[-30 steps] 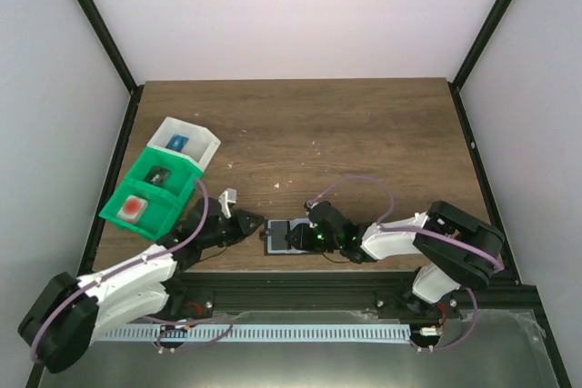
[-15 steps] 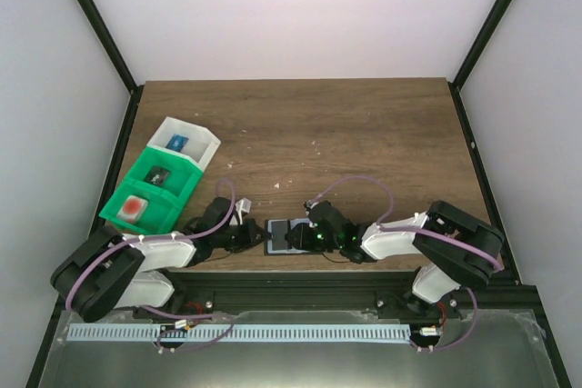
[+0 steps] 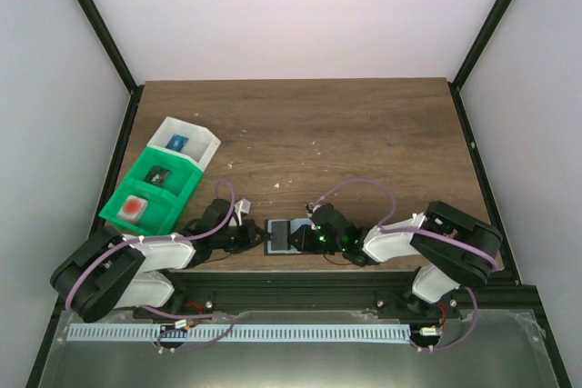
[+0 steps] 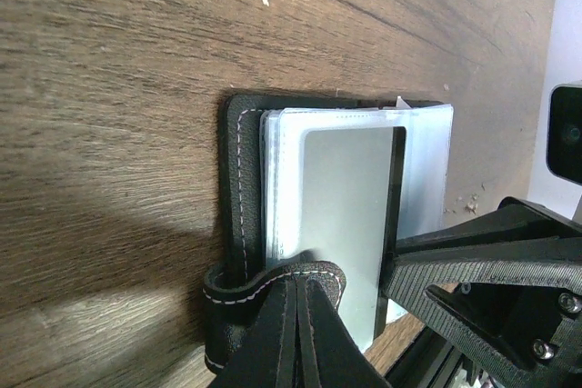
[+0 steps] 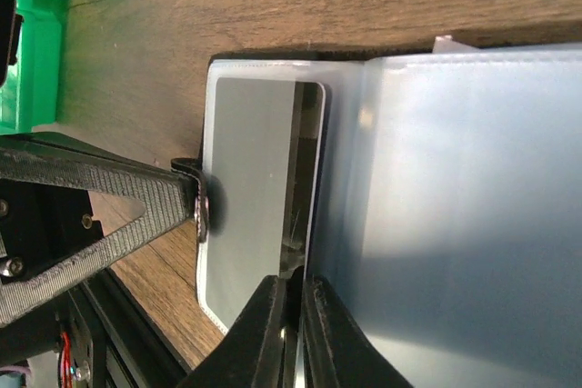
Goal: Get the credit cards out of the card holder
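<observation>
The card holder (image 3: 284, 235) is lying open at the near edge of the table (image 3: 364, 134). Your left gripper (image 4: 297, 283) has just squeezed fully shut on its black strap (image 4: 273, 277), holding it down. Your right gripper (image 5: 296, 286) is closing, nearly shut, pinching a grey card (image 5: 259, 179) by its edge. You are looking ready to pull.

Brown wooden table (image 3: 364, 134), grain running left to right, few pale specks mid-surface. Green bin (image 3: 175, 199) near table's left edge, two compartments: one holds small dark item (image 3: 162, 175), other holds red-orange item (image 3: 135, 208). White bin (image 3: 209, 150) touching green bin's far end, small blue item (image 3: 176, 143) inside. Plain white walls (image 3: 291, 15) behind and at sides. Black frame posts (image 3: 91, 20) at corners.
</observation>
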Motion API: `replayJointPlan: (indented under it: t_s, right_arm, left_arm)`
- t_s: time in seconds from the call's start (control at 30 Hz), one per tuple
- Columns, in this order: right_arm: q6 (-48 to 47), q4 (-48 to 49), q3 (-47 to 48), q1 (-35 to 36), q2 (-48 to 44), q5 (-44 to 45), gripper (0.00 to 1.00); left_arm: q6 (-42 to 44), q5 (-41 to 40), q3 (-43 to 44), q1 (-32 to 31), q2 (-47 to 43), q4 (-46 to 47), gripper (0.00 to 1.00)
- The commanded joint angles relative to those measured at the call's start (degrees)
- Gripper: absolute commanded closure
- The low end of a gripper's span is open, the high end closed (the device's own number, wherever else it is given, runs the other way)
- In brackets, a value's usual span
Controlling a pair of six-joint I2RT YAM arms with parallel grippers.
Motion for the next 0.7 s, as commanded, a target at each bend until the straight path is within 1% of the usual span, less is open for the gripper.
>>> replayJointPlan:
  t_s: [0.0,0.2,0.67]
  right_arm:
    - [0.1,1.2,-0.7,0.3,-1.4,0.6,0.93]
    - [0.7,2.5,-2.5,0.2,-2.8,1.1,0.99]
    - [0.7,1.4,-5.4,-0.9,-6.7,1.7,1.0]
  left_arm:
    - [1.6,-1.7,-0.4,0.0,0.1,-2.0,1.0]
    - [1.4,-1.8,-1.2,0.1,0.5,-0.9,1.0]
    - [0.8,-1.8,-1.6,0.1,3.7,0.8,1.0]
